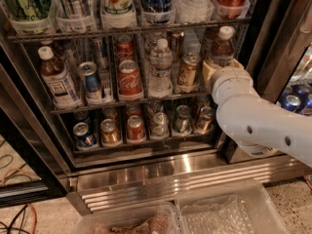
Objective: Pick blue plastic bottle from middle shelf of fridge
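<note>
Well, the gripper (210,72) is sitting mid-right by the blue plastic bottle (222,47), wrist hiding the label; its grip I can't tell.

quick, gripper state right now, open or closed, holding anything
gripper: at the right end of the middle shelf, low against the white-capped bottle; open, closed or holding cannot be told.

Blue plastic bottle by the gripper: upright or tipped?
Upright: blue plastic bottle stands cap-up on the middle shelf; gripper at its base.
</note>
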You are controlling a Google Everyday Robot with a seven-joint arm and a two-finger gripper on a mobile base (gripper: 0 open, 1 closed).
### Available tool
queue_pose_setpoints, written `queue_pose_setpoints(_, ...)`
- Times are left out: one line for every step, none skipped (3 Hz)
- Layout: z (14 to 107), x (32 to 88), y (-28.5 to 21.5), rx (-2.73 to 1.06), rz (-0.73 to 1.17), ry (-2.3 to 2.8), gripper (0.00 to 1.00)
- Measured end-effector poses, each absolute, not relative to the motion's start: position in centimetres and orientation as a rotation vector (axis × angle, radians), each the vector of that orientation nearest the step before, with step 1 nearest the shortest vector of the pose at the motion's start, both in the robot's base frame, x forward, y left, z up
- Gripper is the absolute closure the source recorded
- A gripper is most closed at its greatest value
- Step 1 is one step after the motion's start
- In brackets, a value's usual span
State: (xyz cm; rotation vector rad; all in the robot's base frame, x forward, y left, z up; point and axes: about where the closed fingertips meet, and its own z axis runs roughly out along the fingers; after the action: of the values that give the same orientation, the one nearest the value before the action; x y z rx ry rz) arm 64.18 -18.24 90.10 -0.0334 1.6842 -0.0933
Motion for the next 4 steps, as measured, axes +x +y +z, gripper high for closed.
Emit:
queue_pose_setpoints(92.0, 60.2, -21.5, -0.032, -0.069, 1.667, 1.0)
queue_pose_setpoints(92.6, 55.0, -23.3, -0.071, 0.029, 1.692, 1.0)
queue_pose_setpoints(89.3, 51.6, -21.6, -0.142, 0.189, 1.77, 1.0)
queue_pose_setpoints(89.1, 50.4, -20.1, -0.246, 0.304, 1.764, 1.0)
